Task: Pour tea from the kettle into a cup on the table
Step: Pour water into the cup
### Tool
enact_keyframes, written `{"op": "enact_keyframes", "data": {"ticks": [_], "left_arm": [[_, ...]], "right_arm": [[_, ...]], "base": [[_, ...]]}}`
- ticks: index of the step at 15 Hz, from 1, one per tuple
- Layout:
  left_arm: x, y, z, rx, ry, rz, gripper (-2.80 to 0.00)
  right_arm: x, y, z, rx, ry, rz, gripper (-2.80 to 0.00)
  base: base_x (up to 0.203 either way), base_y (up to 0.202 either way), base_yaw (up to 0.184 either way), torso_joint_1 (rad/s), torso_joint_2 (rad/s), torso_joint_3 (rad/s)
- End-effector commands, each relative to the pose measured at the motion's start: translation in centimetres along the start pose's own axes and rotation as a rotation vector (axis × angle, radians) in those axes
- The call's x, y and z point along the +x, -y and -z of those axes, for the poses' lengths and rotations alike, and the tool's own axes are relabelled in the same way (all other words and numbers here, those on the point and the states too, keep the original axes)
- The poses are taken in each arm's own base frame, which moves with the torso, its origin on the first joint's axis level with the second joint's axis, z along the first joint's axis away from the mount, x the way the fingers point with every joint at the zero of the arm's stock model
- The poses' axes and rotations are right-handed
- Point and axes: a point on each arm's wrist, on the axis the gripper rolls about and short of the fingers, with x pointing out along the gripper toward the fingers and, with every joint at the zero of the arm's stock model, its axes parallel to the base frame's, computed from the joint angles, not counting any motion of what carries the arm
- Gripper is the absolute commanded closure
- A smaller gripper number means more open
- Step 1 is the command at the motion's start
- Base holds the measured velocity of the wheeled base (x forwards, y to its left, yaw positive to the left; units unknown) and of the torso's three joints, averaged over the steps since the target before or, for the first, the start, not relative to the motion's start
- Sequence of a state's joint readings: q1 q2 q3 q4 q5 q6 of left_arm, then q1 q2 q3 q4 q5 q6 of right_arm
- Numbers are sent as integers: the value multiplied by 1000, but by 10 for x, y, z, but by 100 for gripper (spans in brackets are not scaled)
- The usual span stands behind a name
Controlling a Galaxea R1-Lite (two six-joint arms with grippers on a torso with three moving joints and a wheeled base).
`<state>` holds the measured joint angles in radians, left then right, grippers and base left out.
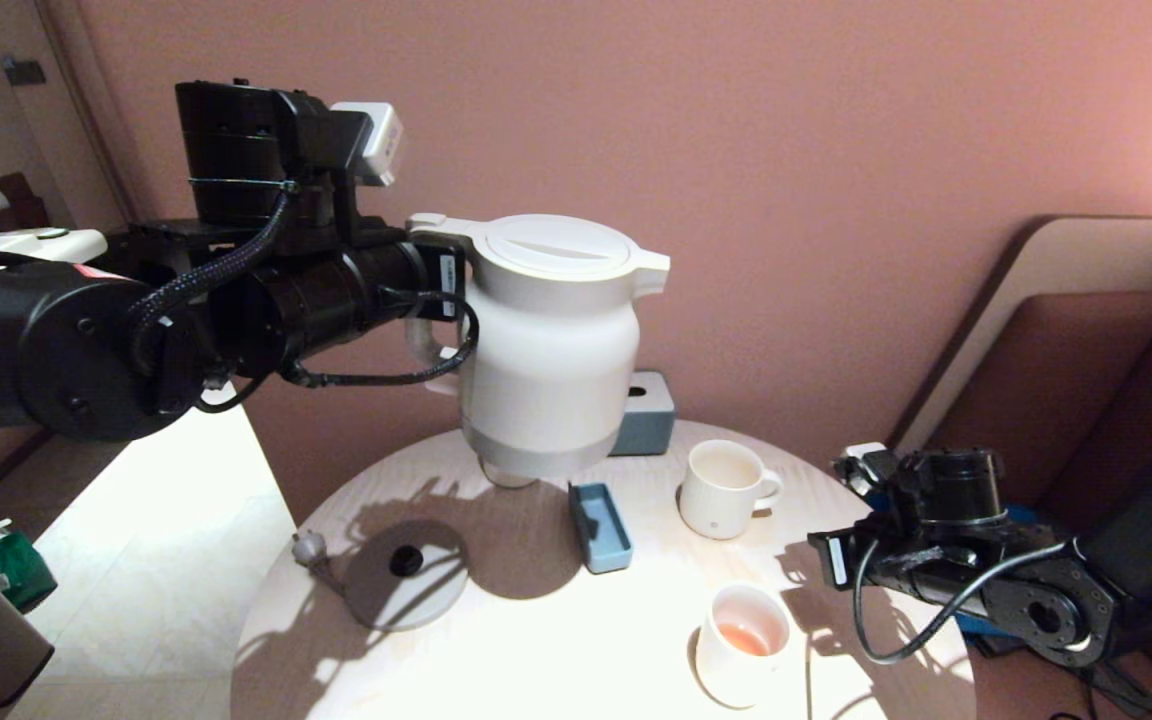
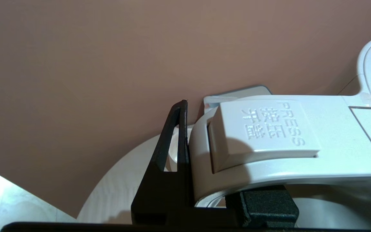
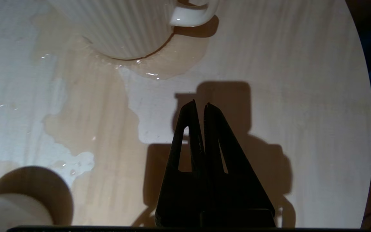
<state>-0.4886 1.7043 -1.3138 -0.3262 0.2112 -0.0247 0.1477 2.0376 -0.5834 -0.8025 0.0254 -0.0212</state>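
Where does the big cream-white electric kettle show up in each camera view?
Head view: cream-white electric kettle, centre, held above the round pale wood table by the left gripper.
Left wrist view: only its handle top, close.
Right wrist view: not in it.
Shared landmark: the table.

Counts: one kettle (image 1: 551, 350), two handled mugs, one base disc (image 1: 406, 575), one table (image 1: 536, 640).

Detail: the two mugs are a white cup (image 1: 724, 490) farther back and a second white mug (image 1: 741, 645) nearer, with pale orange-pink tea (image 1: 744, 638) at its bottom; one blue tray (image 1: 600, 526); one grey-blue box (image 1: 646, 415) behind the kettle; one plug (image 1: 309, 548) on the disc's cord; one more white vessel (image 1: 509, 476), mostly hidden under the kettle; two robot arms, so one left gripper (image 2: 204, 180) and one right gripper (image 3: 199, 108); one spill puddle (image 3: 92, 119) on the table.
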Motion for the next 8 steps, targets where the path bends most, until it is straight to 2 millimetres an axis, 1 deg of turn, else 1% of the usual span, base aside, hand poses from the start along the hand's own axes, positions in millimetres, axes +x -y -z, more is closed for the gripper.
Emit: {"op": "enact_keyframes", "data": {"ticks": [1,3,4,6,8], "left_arm": [[-6,-2,-5,-5,16,-9,0],[-19,-5,-17,-21,55,-13,0],[-17,-5,-16,-28,52,-14,0],[-4,-3,-4,-22,17,-17,0],[-1,-2,2,-28,1,-17,0]], "right_arm": [[10,1,2,1,-10,4,0],[10,-1,0,-5,10,1,0],[11,0,-1,-4,18,4,0],[15,2,-2,2,23,34,0],[16,1,-3,-1,42,59,0]], "base": [[0,0,0,0,0,0],[0,0,0,0,0,0],[0,0,0,0,0,0],[0,0,0,0,0,0],[0,0,0,0,0,0]]}}
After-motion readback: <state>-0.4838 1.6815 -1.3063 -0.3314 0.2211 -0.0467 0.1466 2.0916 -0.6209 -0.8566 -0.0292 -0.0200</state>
